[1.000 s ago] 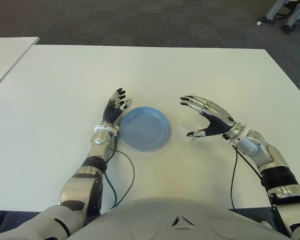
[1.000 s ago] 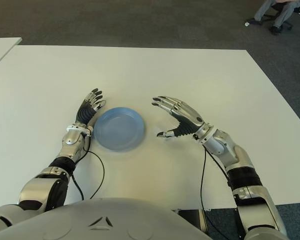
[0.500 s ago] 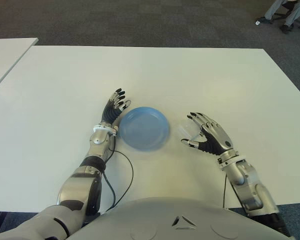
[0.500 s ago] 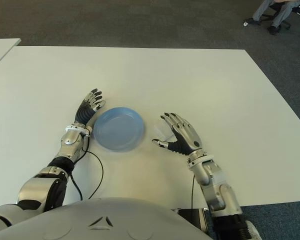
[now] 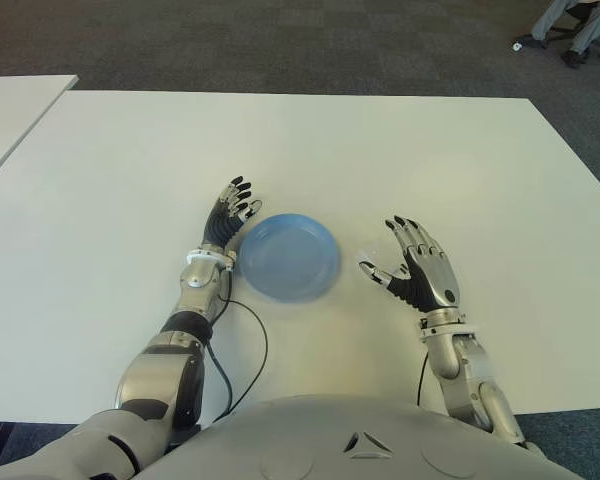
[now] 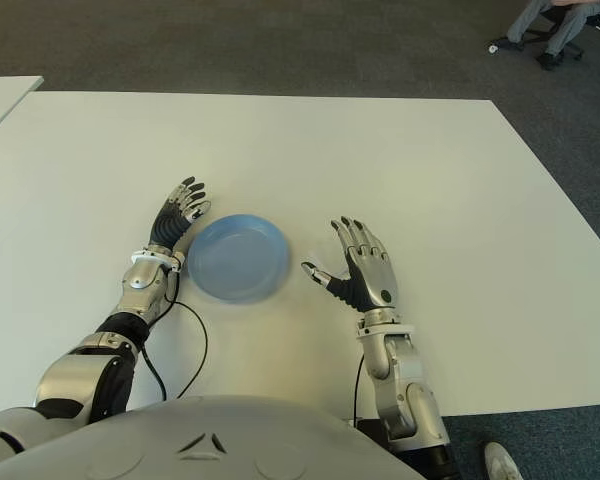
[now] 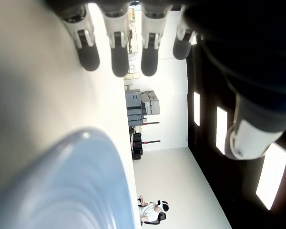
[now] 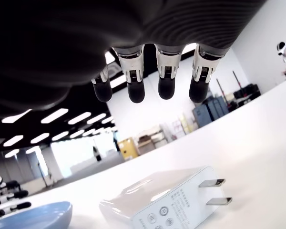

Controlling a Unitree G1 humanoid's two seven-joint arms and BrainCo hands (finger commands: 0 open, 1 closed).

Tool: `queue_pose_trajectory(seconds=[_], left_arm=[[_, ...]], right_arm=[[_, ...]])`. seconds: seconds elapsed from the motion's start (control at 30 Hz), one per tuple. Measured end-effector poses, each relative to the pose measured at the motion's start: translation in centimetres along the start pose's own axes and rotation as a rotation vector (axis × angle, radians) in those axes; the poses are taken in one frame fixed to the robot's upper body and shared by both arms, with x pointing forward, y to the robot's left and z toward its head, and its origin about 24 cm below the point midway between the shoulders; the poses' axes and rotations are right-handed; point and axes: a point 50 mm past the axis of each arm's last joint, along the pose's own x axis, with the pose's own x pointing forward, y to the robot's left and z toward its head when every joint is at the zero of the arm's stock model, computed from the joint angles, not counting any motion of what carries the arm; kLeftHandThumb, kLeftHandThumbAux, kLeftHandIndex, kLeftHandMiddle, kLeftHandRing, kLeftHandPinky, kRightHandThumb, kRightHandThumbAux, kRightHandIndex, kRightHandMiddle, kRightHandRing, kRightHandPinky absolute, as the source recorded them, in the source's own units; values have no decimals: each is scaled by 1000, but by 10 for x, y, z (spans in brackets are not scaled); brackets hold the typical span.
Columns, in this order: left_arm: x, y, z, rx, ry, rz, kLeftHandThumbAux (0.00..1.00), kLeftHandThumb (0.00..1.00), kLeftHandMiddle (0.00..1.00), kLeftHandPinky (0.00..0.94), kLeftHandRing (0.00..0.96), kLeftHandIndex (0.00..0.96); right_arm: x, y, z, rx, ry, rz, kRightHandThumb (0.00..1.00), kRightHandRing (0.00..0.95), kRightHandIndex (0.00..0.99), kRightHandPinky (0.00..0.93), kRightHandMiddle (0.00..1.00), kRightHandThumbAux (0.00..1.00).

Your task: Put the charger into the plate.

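Charger [image 8: 164,204] on table [image 5: 400,150] mostly hidden behind spread, empty right robot hand [image 5: 418,270], beside blue plate [image 5: 288,256], left robot hand [image 5: 230,215] spread.

We see a white table [image 6: 400,160] with a round blue plate [image 6: 238,258] lying near its front-centre. The left hand [image 6: 177,216] shows just to the left of the plate, fingers extended, fingertips level with the plate's far rim; a black cable [image 6: 192,345] loops along the forearm. The right hand [image 6: 365,268] is to the right of the plate, apart from it, fingers spread and pointing away from the robot, holding nothing. Beyond the table we see dark carpet [image 6: 280,45] and a seated person's legs [image 6: 545,25].
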Motion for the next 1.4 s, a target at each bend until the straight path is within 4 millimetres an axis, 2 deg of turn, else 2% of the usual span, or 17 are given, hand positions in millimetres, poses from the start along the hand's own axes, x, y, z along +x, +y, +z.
queue_pose_trajectory(seconds=[0.23, 0.63, 1.17, 1.4], left_arm=[[0, 2, 0, -22, 0, 19, 615, 0, 148, 133, 144, 21], [1, 5, 0, -44, 0, 36, 603, 0, 147, 141, 146, 22], [1, 6, 0, -44, 1, 37, 607, 0, 149, 137, 146, 24], [1, 7, 0, -41, 1, 36, 612, 0, 147, 138, 145, 23]], right_arm=[[-16, 16, 9, 67, 64, -18, 351, 0, 0, 0, 0, 191], [-21, 28, 8, 72, 164, -66, 326, 0, 0, 0, 0, 170], [-11, 35, 8, -12, 175, -141, 274, 0, 0, 0, 0, 199], [-9, 39, 7, -27, 203, -128, 289, 0, 0, 0, 0, 196]])
